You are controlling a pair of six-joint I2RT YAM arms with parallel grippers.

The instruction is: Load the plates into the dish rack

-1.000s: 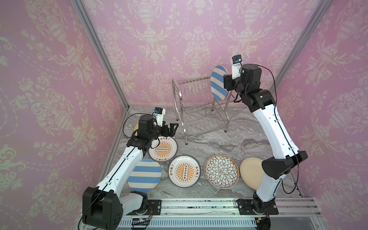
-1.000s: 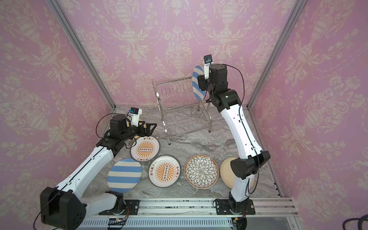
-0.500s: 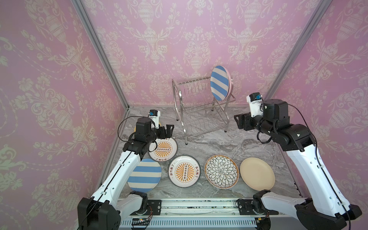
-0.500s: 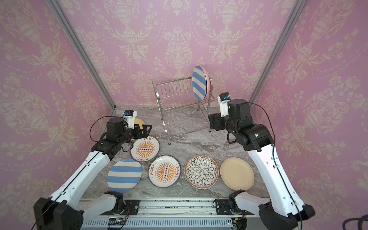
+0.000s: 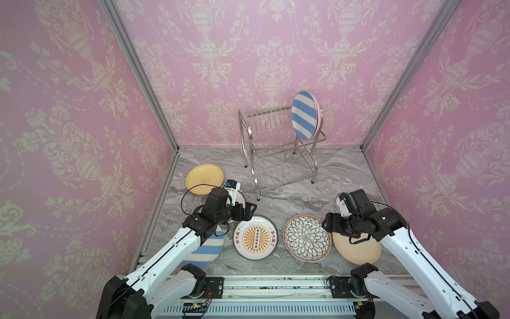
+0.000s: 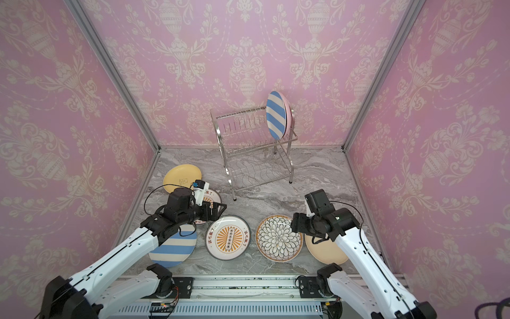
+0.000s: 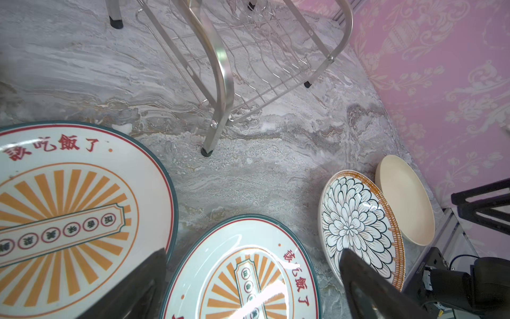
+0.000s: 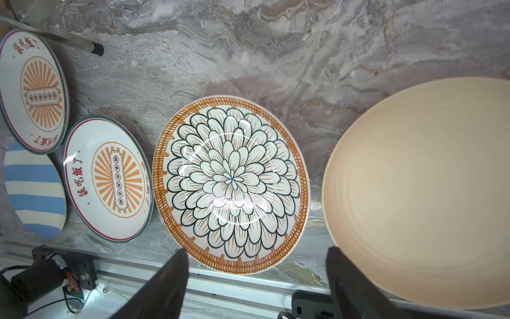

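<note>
The dish rack (image 5: 278, 143) stands at the back of the tabletop (image 5: 287, 197), a blue-striped plate (image 5: 303, 114) upright at the right end of its upper tier; of the pink plate (image 5: 320, 113) behind it only the rim shows. The left arm (image 5: 171, 248) hides half of the second striped plate (image 5: 207, 248) and most of one sunburst plate (image 6: 214, 196); the yellow plate (image 5: 204, 178) lies in plain view beyond them. The left jaws gape empty over the far edge of the other sunburst plate (image 5: 255, 237). The right jaws, also wide and empty, hang where the black-petal plate (image 5: 307, 237) neighbours the beige plate (image 5: 356, 250), itself partly under the right arm (image 5: 400, 243).
</note>
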